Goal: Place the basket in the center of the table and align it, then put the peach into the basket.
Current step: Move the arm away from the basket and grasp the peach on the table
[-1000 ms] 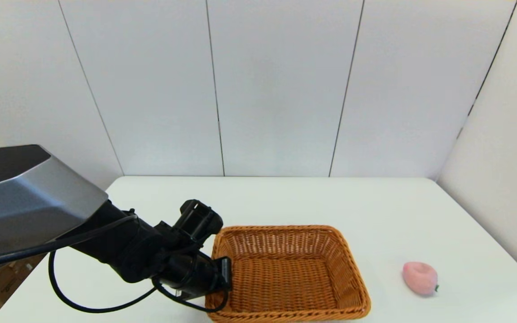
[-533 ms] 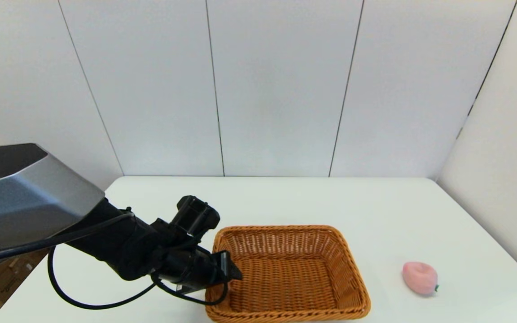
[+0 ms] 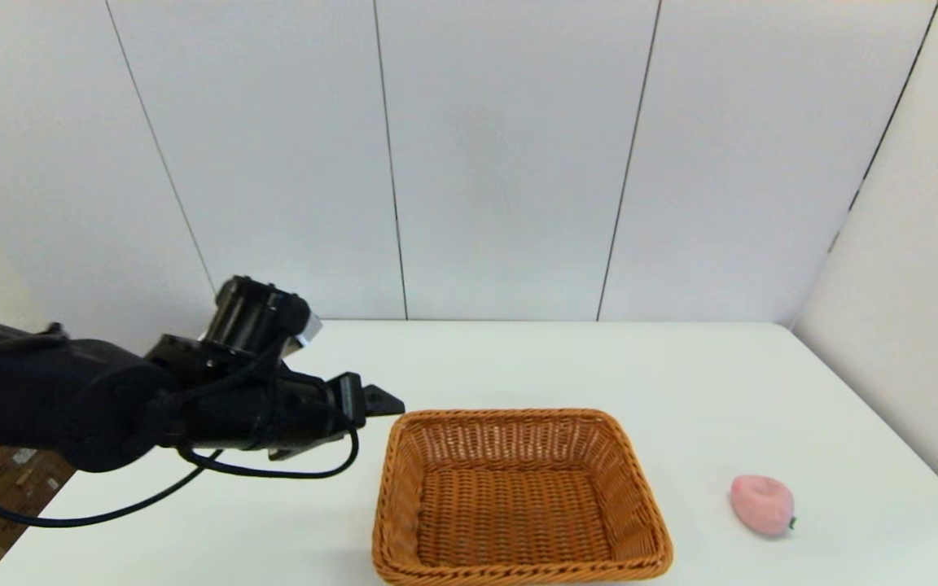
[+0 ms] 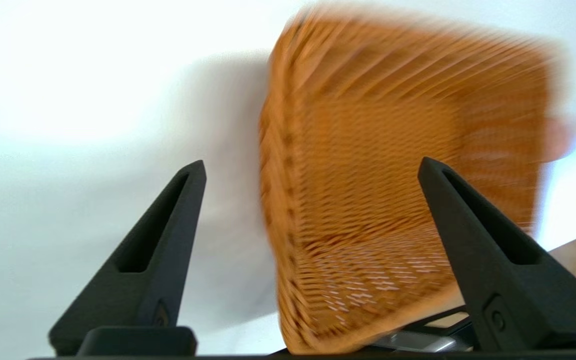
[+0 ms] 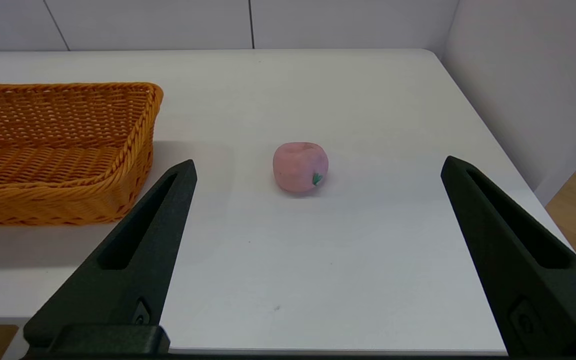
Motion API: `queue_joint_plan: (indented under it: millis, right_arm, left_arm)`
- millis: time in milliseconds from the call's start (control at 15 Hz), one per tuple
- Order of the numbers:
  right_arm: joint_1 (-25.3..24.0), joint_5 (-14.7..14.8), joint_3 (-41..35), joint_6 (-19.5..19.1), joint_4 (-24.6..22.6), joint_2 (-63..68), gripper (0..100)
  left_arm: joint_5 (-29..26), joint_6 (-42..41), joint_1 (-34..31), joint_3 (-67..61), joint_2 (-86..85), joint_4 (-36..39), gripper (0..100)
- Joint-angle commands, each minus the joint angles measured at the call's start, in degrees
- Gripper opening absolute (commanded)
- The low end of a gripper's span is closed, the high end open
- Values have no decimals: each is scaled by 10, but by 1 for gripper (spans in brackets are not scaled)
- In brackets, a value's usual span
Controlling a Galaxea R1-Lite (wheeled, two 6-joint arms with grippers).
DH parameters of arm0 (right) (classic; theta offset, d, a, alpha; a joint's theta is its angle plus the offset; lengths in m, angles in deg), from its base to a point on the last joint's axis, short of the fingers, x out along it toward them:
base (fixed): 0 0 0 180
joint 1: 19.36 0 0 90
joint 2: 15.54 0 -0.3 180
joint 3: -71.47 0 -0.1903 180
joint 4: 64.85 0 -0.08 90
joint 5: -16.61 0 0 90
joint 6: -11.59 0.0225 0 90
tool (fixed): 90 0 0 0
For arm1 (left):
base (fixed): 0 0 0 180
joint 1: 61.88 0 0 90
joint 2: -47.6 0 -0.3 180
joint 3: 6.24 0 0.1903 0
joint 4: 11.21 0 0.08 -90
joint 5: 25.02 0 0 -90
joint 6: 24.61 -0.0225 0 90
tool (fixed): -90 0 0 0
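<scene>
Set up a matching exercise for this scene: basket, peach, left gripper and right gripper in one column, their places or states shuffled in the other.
Things:
1. basket
2. peach
3. left gripper
4. right gripper

States:
A. pink, lying on the table right of the wicker
B. open, aimed at the fruit, out of the head view
C. empty, near the table's front edge
D. open, raised beside the wicker's far left corner

Pairs: 1-C, 2-A, 3-D, 4-B

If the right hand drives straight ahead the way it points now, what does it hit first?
Probably the peach: it lies on the table ahead, roughly between the open fingers of the right hand. The basket sits off to one side, likely missed.
</scene>
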Motion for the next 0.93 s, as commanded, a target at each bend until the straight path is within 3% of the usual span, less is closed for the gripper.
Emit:
queue_joint_plan:
  millis: [67, 200, 467, 733, 800, 933]
  right_arm:
    - [0, 0, 0, 0, 1, 0, 100]
    - [0, 1, 0, 0, 1, 0, 100]
    - [0, 1, 0, 2, 1, 0, 100]
    - [0, 1, 0, 2, 1, 0, 100]
    - [0, 1, 0, 2, 1, 0, 100]
    - [0, 1, 0, 2, 1, 0, 100]
  left_arm:
    - [0, -71, -67, -3, -280, -6, 100]
    - [-2, -107, -68, -18, -375, -29, 100]
    - [2, -261, -59, -83, -564, -110, 100]
    - [89, -265, -61, -76, -698, -181, 100]
    - [115, -271, -72, -75, -729, -205, 100]
    - [122, -295, -158, -79, -764, -214, 100]
